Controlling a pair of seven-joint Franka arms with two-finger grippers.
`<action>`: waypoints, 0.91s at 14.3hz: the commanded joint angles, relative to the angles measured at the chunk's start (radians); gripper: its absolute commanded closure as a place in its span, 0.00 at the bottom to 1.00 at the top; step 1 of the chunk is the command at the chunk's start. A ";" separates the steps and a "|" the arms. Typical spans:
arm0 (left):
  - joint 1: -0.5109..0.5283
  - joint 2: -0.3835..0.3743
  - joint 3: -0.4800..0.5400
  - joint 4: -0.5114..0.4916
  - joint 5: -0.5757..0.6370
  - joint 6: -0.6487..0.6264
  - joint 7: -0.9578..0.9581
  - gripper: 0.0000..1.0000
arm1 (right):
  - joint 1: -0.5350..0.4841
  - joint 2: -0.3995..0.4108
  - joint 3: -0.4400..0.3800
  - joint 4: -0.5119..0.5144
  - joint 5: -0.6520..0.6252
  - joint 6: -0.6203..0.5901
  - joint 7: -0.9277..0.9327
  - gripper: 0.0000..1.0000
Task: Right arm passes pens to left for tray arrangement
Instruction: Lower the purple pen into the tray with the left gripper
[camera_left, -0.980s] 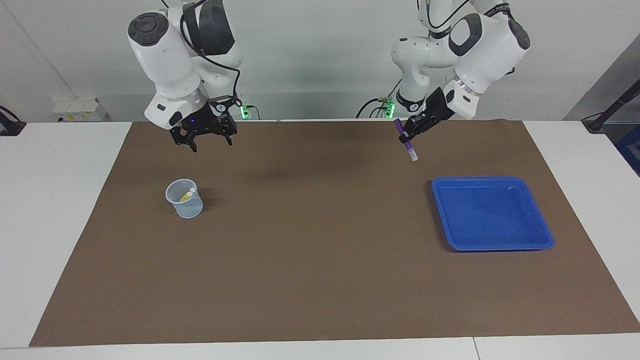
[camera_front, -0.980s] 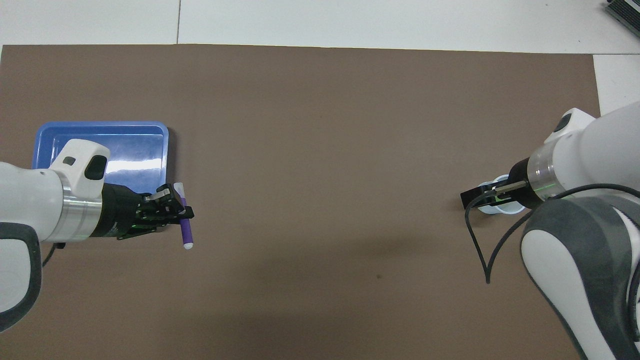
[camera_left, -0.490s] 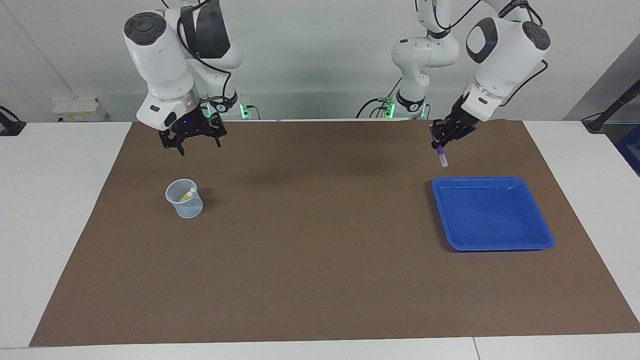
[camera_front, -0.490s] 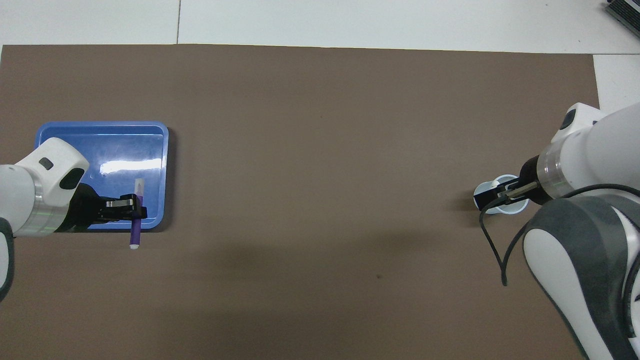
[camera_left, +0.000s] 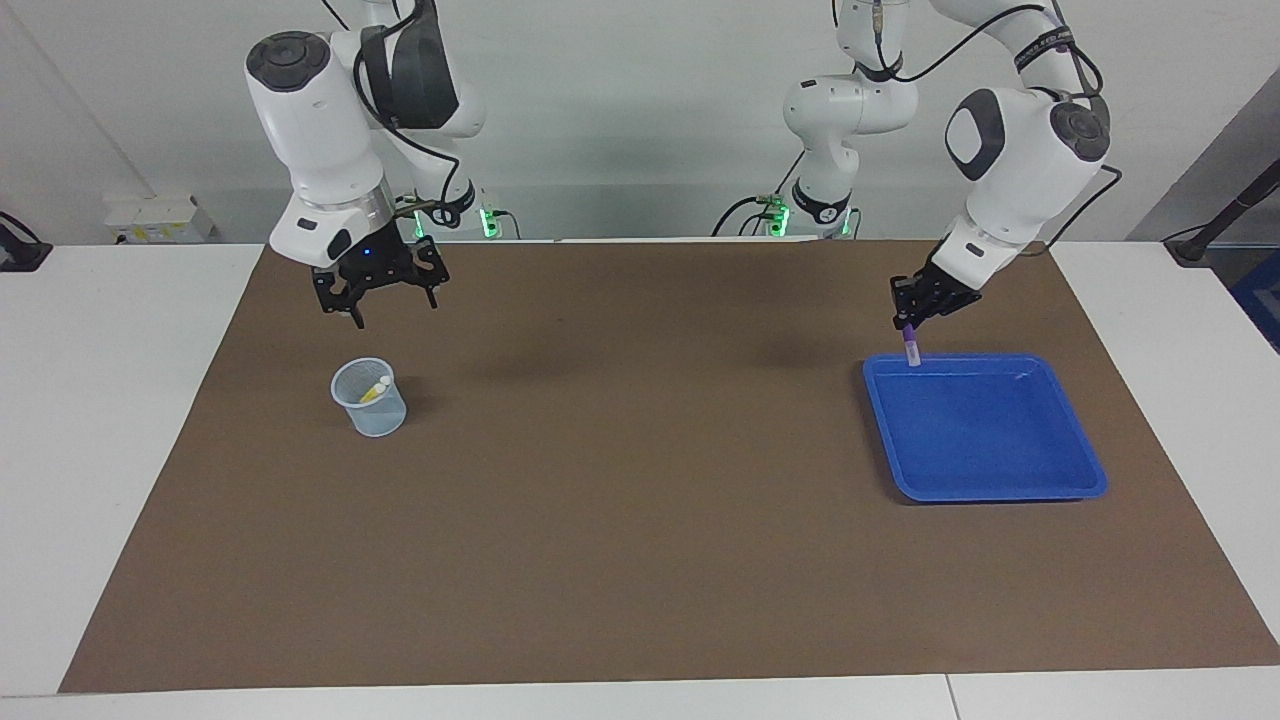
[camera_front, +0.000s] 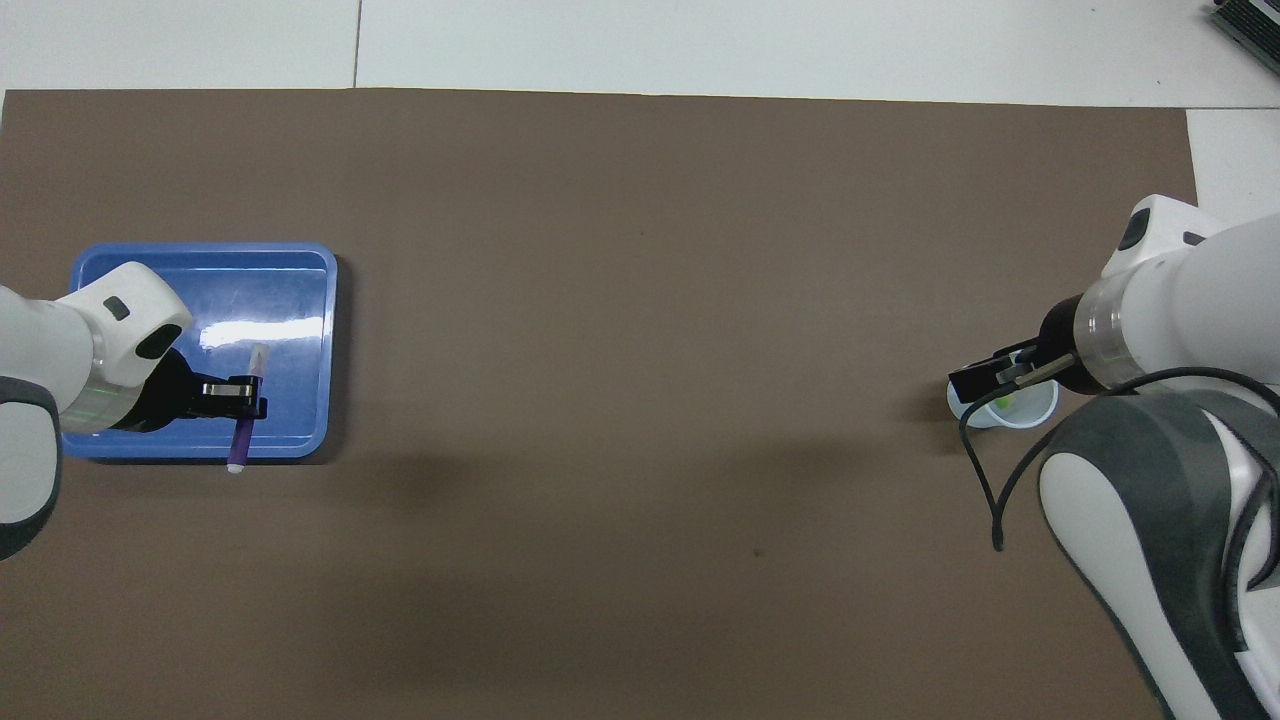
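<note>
My left gripper (camera_left: 912, 318) is shut on the purple pen (camera_left: 910, 343), which is held nearly level. One tip of the pen is well above the rim of the blue tray (camera_left: 1000, 440) on the side nearer to the robots. From overhead, the left gripper (camera_front: 245, 392) and purple pen (camera_front: 240, 440) lie over that same edge of the tray (camera_front: 290, 290). My right gripper (camera_left: 385, 300) is open and holds nothing, hovering over the mat beside the mesh cup (camera_left: 368, 400). A yellow pen (camera_left: 375, 390) stands in the cup. The overhead view also shows a green pen (camera_front: 1003, 403) in it.
The pale mesh cup (camera_front: 1003, 408) stands toward the right arm's end of the brown mat (camera_left: 620, 480), partly covered from above by the right gripper (camera_front: 985, 377). White table borders the mat on all sides but the robots'.
The left arm carried the purple pen toward its own end of the table and lowered it toward the tray's rim. The right gripper, still open, drifted down toward the cup.
</note>
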 joint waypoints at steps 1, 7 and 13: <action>0.012 0.061 -0.008 0.024 0.045 0.046 0.028 1.00 | -0.033 -0.004 0.013 -0.068 -0.020 0.084 -0.029 0.00; 0.047 0.139 -0.008 0.024 0.082 0.148 0.091 1.00 | -0.040 0.063 0.013 -0.075 -0.024 0.097 -0.011 0.06; 0.064 0.245 -0.008 0.027 0.116 0.279 0.091 1.00 | -0.097 0.126 0.013 -0.114 -0.026 0.127 0.103 0.21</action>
